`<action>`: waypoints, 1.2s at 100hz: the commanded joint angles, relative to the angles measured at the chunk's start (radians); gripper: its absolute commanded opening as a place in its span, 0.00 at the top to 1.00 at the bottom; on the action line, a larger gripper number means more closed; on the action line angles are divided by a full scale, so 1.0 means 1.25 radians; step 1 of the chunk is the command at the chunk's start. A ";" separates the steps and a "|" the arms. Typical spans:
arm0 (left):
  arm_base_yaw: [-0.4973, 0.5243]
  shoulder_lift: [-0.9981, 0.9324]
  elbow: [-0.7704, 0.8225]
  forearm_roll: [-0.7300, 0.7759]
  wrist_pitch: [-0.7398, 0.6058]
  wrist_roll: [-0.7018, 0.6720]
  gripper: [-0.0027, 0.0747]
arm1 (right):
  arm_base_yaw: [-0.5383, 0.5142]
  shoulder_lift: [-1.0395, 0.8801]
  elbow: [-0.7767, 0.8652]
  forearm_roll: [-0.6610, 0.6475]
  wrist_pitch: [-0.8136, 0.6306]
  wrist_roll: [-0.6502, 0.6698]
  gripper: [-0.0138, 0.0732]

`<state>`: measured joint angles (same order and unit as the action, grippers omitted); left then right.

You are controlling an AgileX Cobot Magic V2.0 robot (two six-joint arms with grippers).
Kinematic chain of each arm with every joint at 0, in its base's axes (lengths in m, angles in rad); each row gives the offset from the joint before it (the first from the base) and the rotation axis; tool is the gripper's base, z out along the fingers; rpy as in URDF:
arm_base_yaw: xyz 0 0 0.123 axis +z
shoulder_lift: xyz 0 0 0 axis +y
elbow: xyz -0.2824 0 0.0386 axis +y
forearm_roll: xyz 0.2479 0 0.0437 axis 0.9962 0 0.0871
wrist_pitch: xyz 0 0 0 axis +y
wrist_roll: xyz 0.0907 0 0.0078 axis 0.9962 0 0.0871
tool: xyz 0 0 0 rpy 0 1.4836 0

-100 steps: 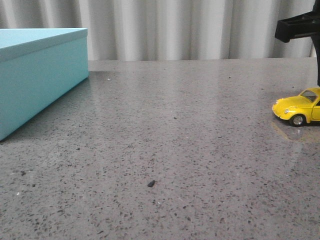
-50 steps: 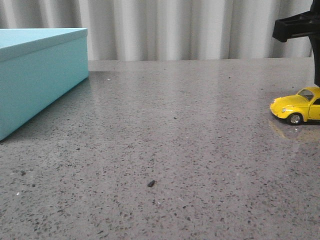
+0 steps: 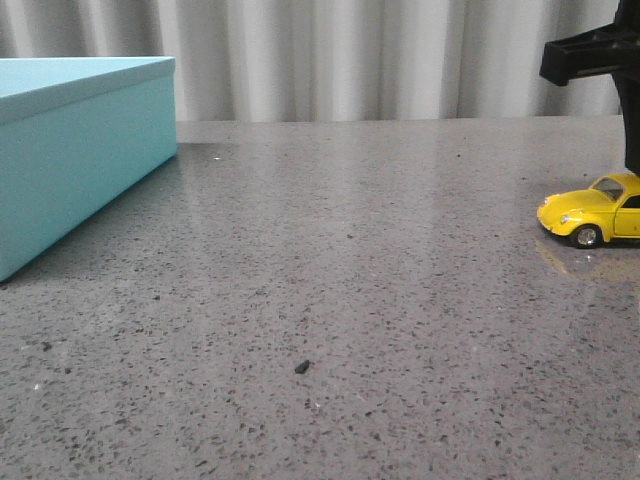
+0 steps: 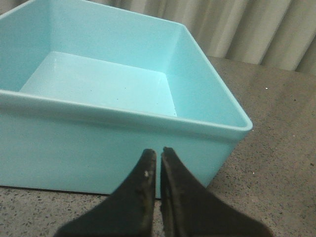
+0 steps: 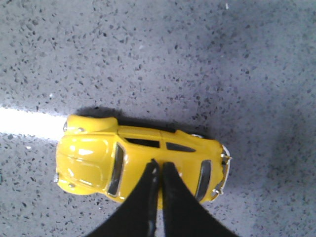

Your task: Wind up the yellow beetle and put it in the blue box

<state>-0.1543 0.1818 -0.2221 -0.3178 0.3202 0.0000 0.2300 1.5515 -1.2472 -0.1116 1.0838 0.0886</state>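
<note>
The yellow beetle [image 3: 592, 213] stands on its wheels at the right edge of the table, nose to the left. In the right wrist view the beetle [image 5: 98, 155] lies right under my right gripper [image 5: 159, 164], which is shut with its tips resting on the car's roof. Part of the right arm [image 3: 595, 55] shows above the car. The blue box [image 3: 70, 150] stands at the far left. In the left wrist view the blue box [image 4: 118, 136] is open and empty, and my left gripper [image 4: 158, 152] is shut and empty just in front of its near wall.
The speckled grey tabletop [image 3: 350, 300] stretches between box and car. A small dark speck [image 3: 301, 367] lies near the front middle. A pleated grey curtain [image 3: 350, 55] hangs behind the table's far edge.
The beetle has slid a little to the left across the table, and the right arm has moved the same way with it. The box and the left gripper have not moved.
</note>
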 commanded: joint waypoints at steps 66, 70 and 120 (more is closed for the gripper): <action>-0.006 0.014 -0.023 -0.006 -0.062 0.000 0.99 | -0.072 0.002 0.038 -0.041 0.000 -0.010 0.90; -0.006 0.014 -0.023 -0.006 -0.062 0.000 0.99 | -0.085 0.002 0.049 -0.050 0.000 -0.010 0.90; -0.006 0.014 -0.023 -0.007 -0.062 0.000 0.99 | -0.107 -0.238 0.022 -0.031 -0.127 -0.010 0.90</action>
<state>-0.1543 0.1818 -0.2198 -0.3178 0.3202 0.0000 0.0714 1.3918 -1.1630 -0.1493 0.9822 0.0886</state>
